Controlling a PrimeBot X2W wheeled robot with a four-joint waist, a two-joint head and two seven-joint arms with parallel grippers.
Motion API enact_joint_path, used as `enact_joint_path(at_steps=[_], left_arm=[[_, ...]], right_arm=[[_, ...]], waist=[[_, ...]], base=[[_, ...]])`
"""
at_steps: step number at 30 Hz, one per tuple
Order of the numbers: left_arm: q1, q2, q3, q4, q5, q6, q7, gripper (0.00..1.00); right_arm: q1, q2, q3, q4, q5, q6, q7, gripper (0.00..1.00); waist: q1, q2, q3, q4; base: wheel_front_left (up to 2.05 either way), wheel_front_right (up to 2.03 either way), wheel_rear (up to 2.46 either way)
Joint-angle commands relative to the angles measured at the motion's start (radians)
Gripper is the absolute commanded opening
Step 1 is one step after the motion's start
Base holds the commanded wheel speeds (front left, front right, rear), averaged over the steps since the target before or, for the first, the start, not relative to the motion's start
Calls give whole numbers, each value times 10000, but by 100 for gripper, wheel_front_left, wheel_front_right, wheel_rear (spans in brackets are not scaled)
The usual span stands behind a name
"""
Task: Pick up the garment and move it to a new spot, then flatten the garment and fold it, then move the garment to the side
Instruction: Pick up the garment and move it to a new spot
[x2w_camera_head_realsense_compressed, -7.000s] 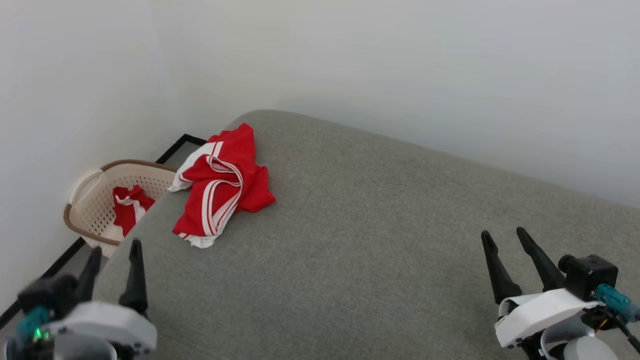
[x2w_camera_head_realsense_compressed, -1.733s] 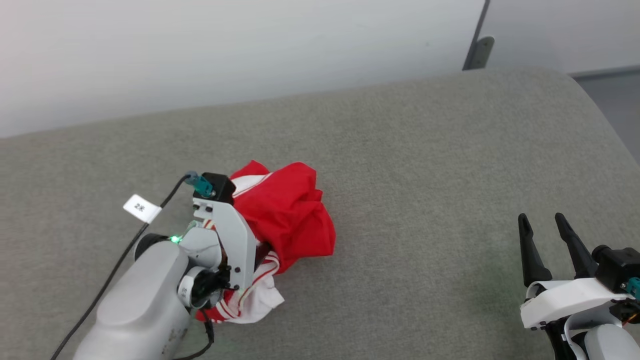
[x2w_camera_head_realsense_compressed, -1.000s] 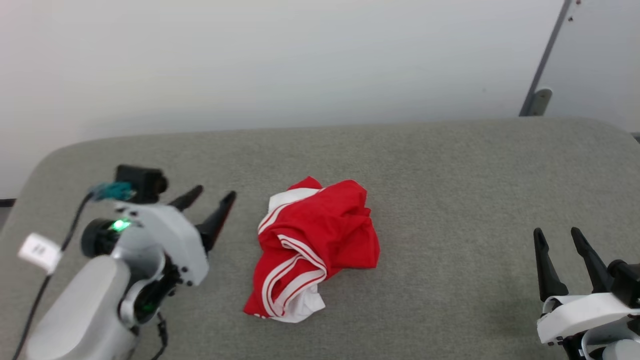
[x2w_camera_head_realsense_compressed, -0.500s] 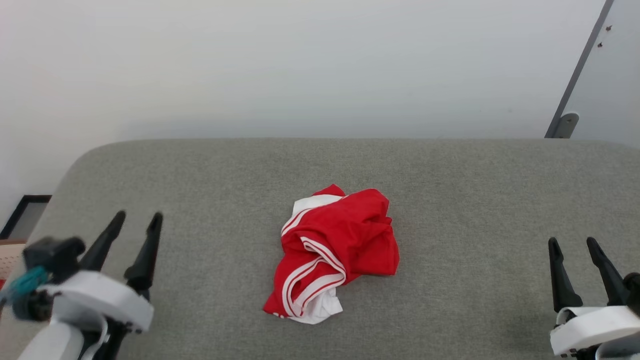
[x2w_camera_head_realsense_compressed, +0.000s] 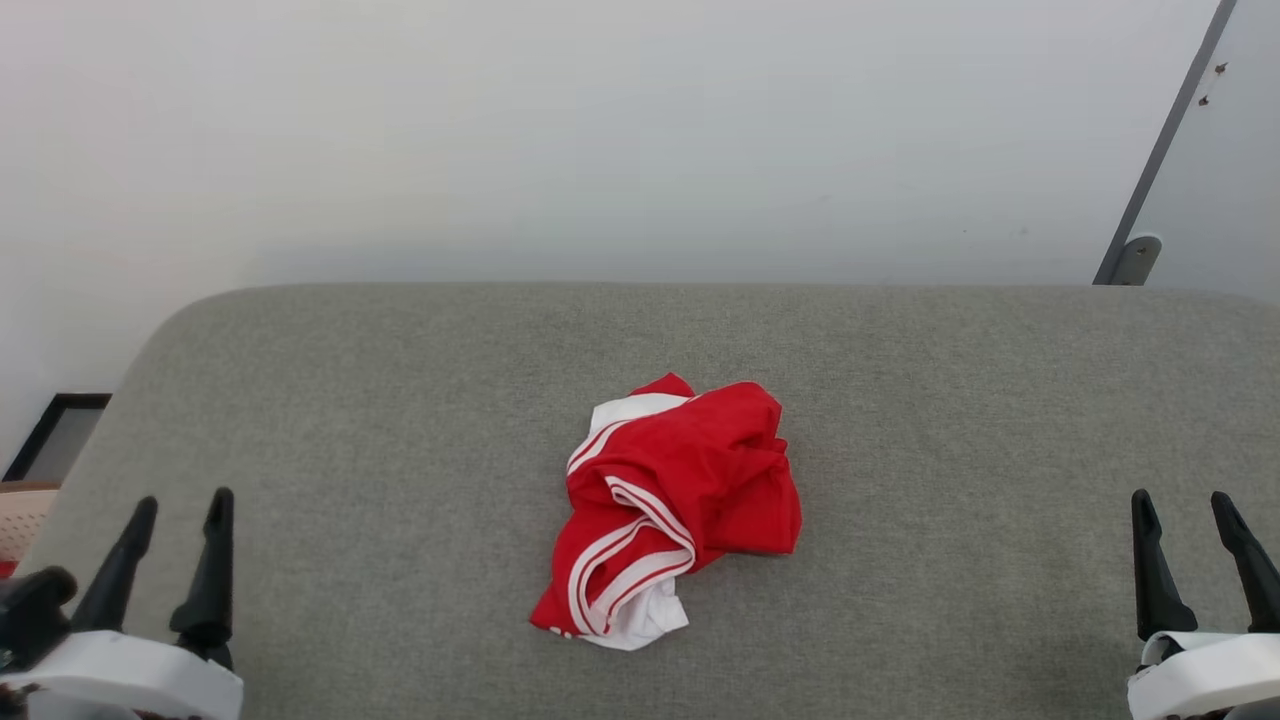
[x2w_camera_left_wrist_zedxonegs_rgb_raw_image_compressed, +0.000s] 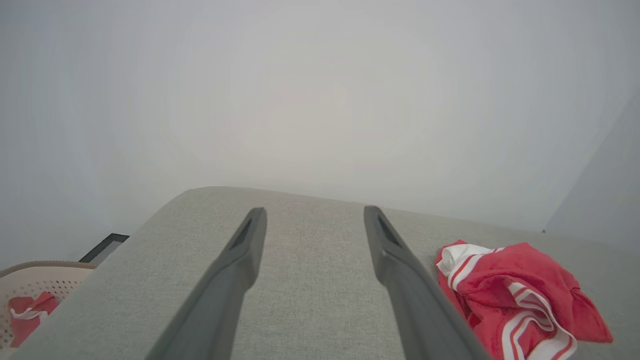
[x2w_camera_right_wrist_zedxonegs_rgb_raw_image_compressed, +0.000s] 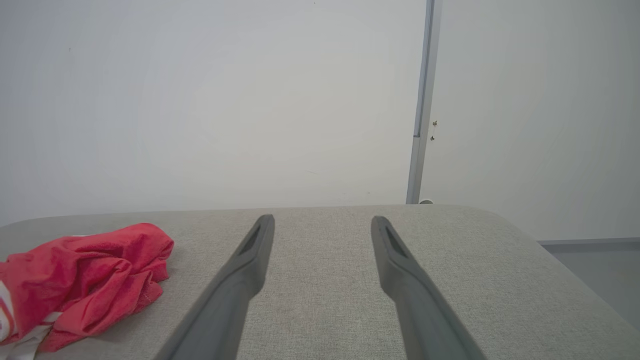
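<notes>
Grey cloth covers the desk (x2w_camera_head_realsense_compressed: 400, 400), with a white wall (x2w_camera_head_realsense_compressed: 600, 130) behind. The garment (x2w_camera_head_realsense_compressed: 680, 510) lies in a crumpled red and white heap in the middle of it. The left hand (x2w_camera_head_realsense_compressed: 185, 497) and right hand (x2w_camera_head_realsense_compressed: 1181, 496) sit far off at each side, both spread apart, holding nothing.

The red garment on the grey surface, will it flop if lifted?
The garment lies in soft crumpled folds, so it would probably droop and unfurl. It looks thin, likely light. Pushed, it may bunch further.
</notes>
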Motion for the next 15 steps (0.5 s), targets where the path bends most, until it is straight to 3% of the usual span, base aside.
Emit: enact_joint_path(at_steps=[1,15], left_arm=[[193,-34,135,-121,23,46,-45,100],[441,-25,367,-701,143,307,73,100]], right_arm=[[186,16,-41,-42,-69,-14,-50,100],[206,177,1,-131,-225,-14,-50,100]], waist=[[0,0,12,2],[0,0,85,-39]], base=[[0,0,0],[0,0,0]])
